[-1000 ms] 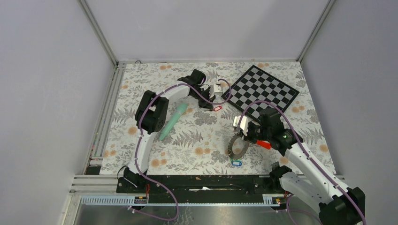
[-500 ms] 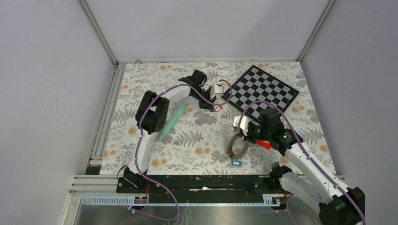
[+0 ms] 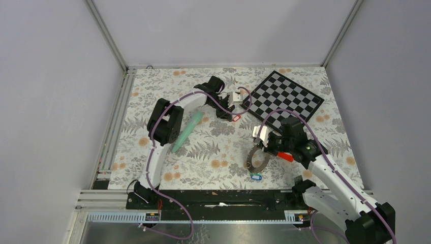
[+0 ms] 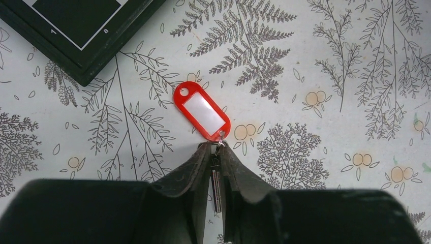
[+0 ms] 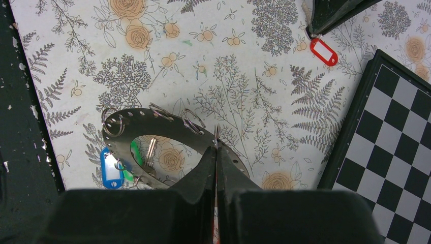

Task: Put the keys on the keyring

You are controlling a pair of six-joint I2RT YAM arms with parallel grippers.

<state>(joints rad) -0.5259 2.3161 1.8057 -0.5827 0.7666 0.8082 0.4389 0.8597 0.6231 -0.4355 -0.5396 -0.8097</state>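
As the left hand (image 4: 216,148) brackets the red key (image 4: 202,111) on the counter (image 4: 330,76), gripping or not I cannot tell, the key may slip; the right hand (image 5: 216,146) pinches the keyring (image 5: 147,122), well apart.

red key tag (image 4: 202,113), black-white chessboard (image 3: 284,98)

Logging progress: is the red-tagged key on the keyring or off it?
Off. The red-tagged key lies on the cloth, metal end inside the left gripper, apart from the keyring in the right gripper.
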